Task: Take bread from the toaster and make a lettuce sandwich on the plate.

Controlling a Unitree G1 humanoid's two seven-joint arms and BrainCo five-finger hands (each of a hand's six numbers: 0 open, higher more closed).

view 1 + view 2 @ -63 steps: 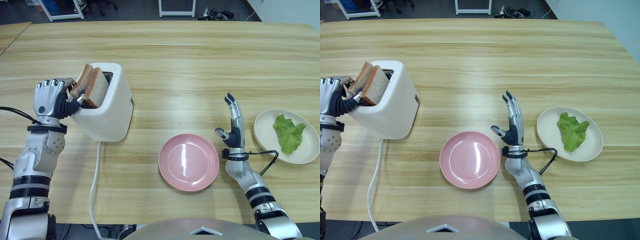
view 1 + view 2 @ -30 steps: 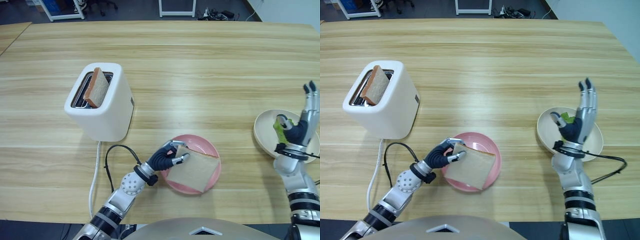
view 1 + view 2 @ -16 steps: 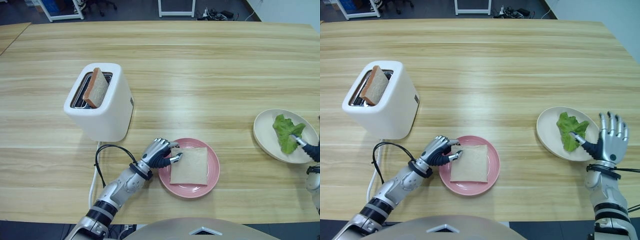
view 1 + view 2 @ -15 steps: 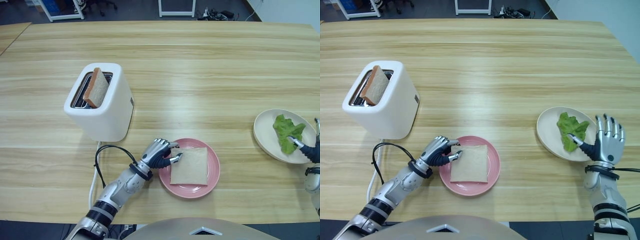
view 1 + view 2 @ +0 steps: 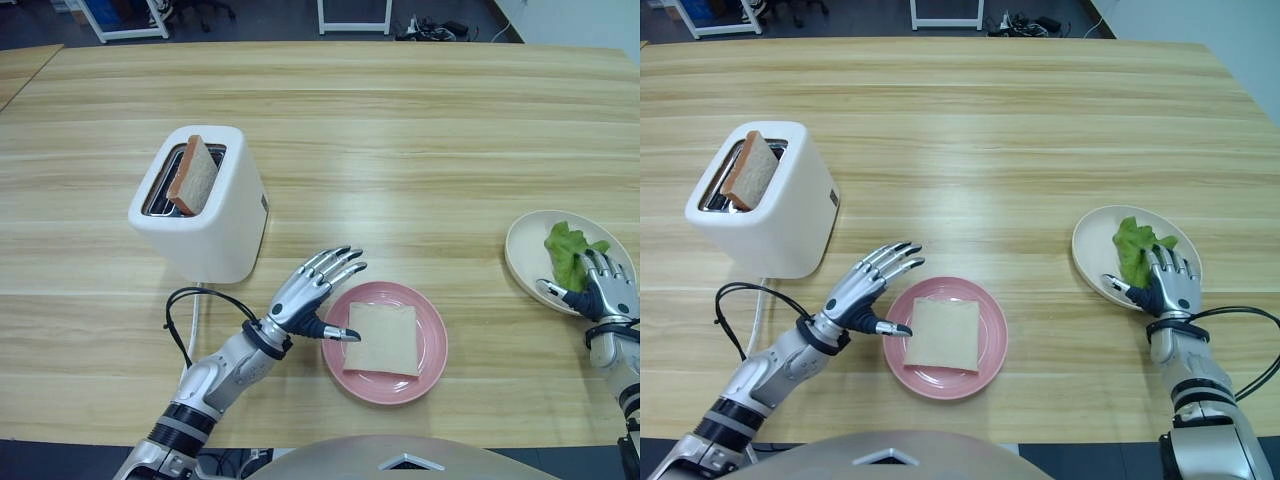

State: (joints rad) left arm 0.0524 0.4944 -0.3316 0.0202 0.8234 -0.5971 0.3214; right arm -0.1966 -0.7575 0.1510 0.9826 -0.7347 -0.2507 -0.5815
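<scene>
The lettuce (image 5: 1132, 250) is touched by the right robot hand (image 5: 1167, 282), the nearer one, and is seen just ahead of it; it is not gripped yet. The bread slice (image 5: 942, 334) on the plate (image 5: 992, 355) is set well to that hand's left, just beside the spread, empty left robot hand (image 5: 868, 285).

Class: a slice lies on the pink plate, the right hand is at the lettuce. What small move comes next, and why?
Probably the right hand should secure the green lettuce leaf on the round cream plate and lift it: the square bread slice already lies on the round pink plate, and the left hand is open beside it.
</scene>
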